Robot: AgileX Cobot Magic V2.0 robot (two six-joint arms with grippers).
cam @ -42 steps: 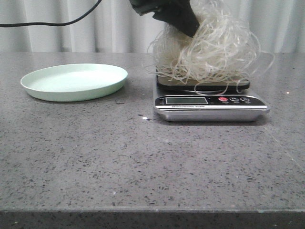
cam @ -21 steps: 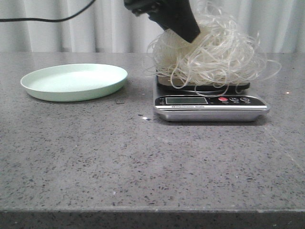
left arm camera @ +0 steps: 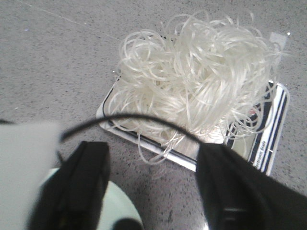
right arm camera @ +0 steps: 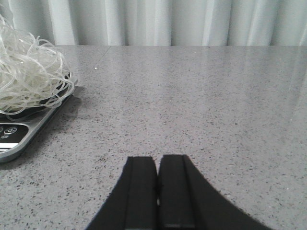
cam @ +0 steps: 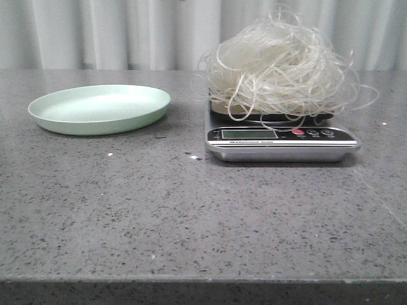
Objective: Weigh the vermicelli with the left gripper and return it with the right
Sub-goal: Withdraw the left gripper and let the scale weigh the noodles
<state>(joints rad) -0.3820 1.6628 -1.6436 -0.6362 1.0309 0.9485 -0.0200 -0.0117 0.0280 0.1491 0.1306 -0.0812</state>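
Vermicelli resting on the scale, both grippers clear of it

Front view: the vermicelli [cam: 280, 67] sits heaped on the weighing platform of a digital kitchen scale [cam: 282, 138], right of centre in the frame. It is a loose, fluffy mound of thin, translucent whitish strands, wider than the platform, with loops hanging over the edges and a few curling down toward the display and buttons. A pale green plate [cam: 99, 108] lies at the left of the frame, apart from the scale, with nothing on it. Both stand on a grey speckled table [cam: 191, 216]. No gripper shows in this view.

Left wrist view: the left gripper [left arm camera: 153, 187] fills the lower part of the frame, its two black fingers [left arm camera: 76, 191] spread wide apart and holding nothing. It hangs above the table, looking down at the vermicelli, which lies in the upper middle of the frame and covers most of the scale; the striped front edge of the scale shows at the right. No finger touches the strands. A thin dark cable [left arm camera: 144, 122] arcs across the frame between the fingers. A curved bit of the plate shows at the bottom, partly behind the left finger.

Right wrist view: the right gripper [right arm camera: 157, 191] is at the bottom centre, its fingers pressed together with nothing between them. It sits low, pointing level across bare table. The vermicelli and a corner of the scale lie at the far left edge, well apart from the gripper.
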